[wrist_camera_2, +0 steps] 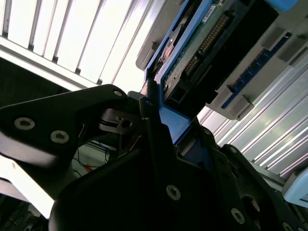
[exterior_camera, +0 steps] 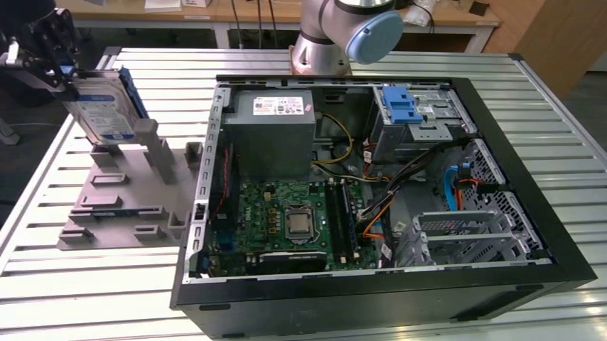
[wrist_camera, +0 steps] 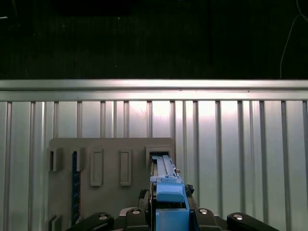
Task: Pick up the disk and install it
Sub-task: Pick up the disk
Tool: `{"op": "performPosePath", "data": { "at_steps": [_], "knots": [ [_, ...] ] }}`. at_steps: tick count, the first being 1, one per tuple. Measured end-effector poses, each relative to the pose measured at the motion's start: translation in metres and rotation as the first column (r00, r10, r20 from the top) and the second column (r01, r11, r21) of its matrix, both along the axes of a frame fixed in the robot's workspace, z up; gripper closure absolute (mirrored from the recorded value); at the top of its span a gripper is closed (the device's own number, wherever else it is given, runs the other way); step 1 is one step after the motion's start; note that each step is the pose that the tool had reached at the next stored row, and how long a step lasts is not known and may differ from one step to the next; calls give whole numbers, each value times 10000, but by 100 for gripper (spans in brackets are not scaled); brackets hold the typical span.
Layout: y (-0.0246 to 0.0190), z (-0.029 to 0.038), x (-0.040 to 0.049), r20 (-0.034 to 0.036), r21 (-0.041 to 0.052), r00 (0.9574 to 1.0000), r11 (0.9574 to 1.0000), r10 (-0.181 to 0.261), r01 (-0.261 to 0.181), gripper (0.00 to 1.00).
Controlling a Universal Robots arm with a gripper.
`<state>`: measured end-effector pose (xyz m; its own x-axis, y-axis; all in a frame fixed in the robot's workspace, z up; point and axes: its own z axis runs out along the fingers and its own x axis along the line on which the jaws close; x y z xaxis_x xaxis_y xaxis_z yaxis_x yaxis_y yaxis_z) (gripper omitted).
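At the exterior view's left, the disk, a silver-grey drive with a white-and-blue label in a blue carrier, hangs tilted over the grey holder stand. Its lower end is close to the stand's posts; whether it touches them I cannot tell. My gripper is shut on the disk's upper end. The second wrist view has the disk's green circuit side and blue frame clamped between my black fingers. In the first wrist view the disk's blue edge runs from my gripper toward a slot of the stand.
An open computer case lies on the slatted metal table, right of the stand. Inside it are a grey power-supply box, a motherboard, loose cables, and a metal drive cage with a blue latch. The arm's base stands behind the case.
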<state>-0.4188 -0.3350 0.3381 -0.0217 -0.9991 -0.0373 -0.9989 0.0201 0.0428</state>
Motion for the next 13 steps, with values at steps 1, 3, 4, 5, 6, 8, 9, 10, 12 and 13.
{"op": "performPosePath", "data": {
  "at_steps": [1,3,4,5,6,8,9,10,12,13],
  "knots": [
    [0,4,0,1,0,10000,10000,0,0,64],
    [0,13,0,1,1,10000,10000,0,0,64],
    [0,19,0,2,0,10000,10000,0,0,64],
    [0,25,0,2,0,10000,10000,0,0,64],
    [0,32,0,1,0,10000,10000,0,0,64],
    [0,43,0,2,1,10000,10000,0,0,64],
    [0,48,0,3,1,10000,10000,0,0,64],
    [0,53,0,3,1,10000,10000,0,0,64],
    [0,63,0,3,1,10000,10000,0,0,64],
    [0,68,0,3,2,10000,10000,0,0,64]
  ]
}}
